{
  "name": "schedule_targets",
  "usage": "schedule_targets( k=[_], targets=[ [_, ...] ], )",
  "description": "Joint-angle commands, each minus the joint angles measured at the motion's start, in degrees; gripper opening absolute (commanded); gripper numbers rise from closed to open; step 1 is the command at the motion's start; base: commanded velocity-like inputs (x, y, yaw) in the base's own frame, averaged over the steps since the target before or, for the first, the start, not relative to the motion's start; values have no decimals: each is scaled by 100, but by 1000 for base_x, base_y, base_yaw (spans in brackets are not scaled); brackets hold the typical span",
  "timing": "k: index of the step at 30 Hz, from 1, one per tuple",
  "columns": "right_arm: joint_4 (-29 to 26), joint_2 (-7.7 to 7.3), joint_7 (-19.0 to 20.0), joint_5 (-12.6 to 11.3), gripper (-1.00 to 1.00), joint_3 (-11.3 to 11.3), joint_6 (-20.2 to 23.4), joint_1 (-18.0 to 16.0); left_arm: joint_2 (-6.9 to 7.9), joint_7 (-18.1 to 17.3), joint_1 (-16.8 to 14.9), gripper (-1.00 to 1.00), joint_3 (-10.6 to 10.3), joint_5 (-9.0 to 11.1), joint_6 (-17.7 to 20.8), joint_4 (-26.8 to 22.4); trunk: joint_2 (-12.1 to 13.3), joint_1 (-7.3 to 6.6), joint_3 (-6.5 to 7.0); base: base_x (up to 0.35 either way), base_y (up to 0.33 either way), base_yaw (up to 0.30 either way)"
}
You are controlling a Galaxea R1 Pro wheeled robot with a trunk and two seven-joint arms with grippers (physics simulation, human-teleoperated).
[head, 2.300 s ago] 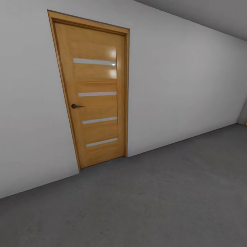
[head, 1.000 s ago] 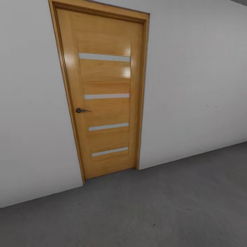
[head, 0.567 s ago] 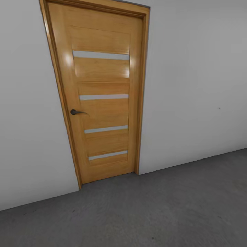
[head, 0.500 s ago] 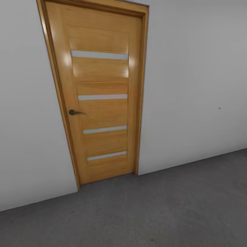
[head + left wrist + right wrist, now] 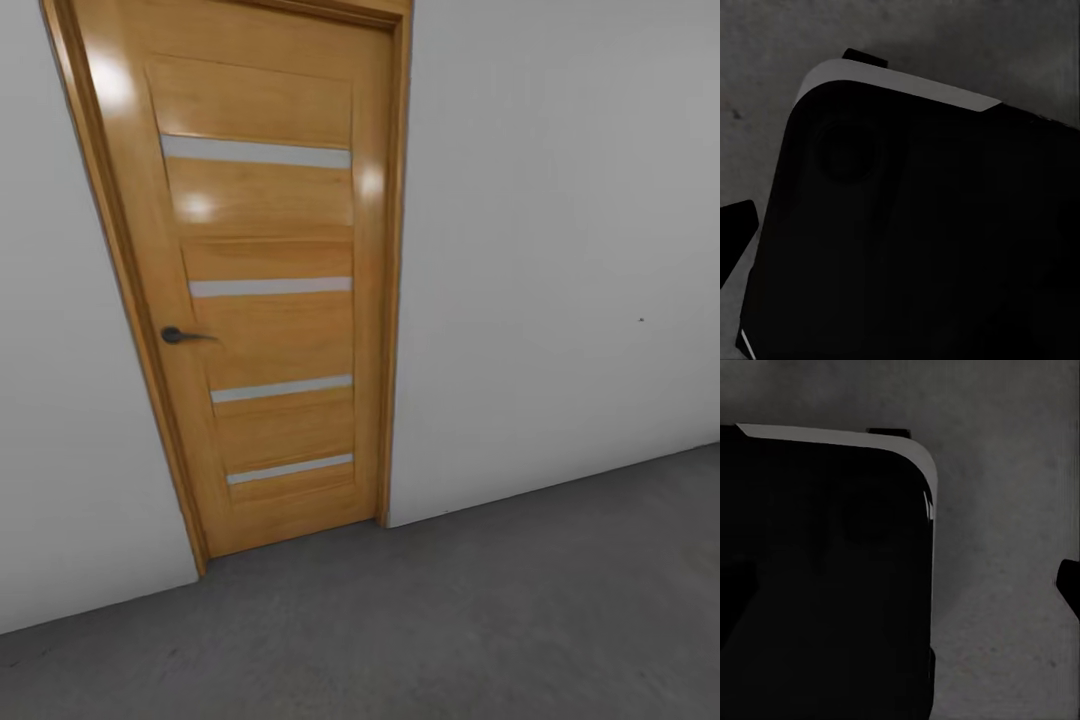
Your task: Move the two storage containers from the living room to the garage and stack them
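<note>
Head view, left to right: a closed wooden door (image 5: pixel 255 290) with four pale horizontal strips fills the upper left of the frame, its dark handle (image 5: pixel 180 336) at the left edge; a plain pale wall (image 5: pixel 560 250) takes the right; grey concrete floor (image 5: pixel 450 620) runs across the bottom. Wrist views show the robot's dark base (image 5: pixel 922 232) over that floor. Whether either hand is open or closed cannot be told.

A closed wooden door (image 5: pixel 265 300) with a dark handle (image 5: pixel 180 336) stands in a pale wall (image 5: pixel 560 250).
</note>
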Motion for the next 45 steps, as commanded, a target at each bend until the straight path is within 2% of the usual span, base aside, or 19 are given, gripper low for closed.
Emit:
schedule_targets(
  k=[1, 8, 27, 45],
  targets=[
    [8, 13, -14, -1, 100, 1, -28, -2, -1, -1, -1, 100, 4, 25, -16, 1, -2, 3, -4, 283, -228, 0],
    [9, 14, -15, -44, 100, -23, -75, -2, -1, 1, -1, 100, 11, 28, -20, 0, -2, 3, -4, 283, -228, 91],
    [8, -10, -16, -55, 100, -45, -80, -2, -1, -2, -1, 100, 33, 77, -42, -7, -2, 3, -4, 248, -194, 263],
    [8, -22, -16, -55, 100, -45, -72, -2, 8, -7, -1, 100, 38, 87, -42, -7, -2, 3, -4, 28, -14, 270]
  ],
)
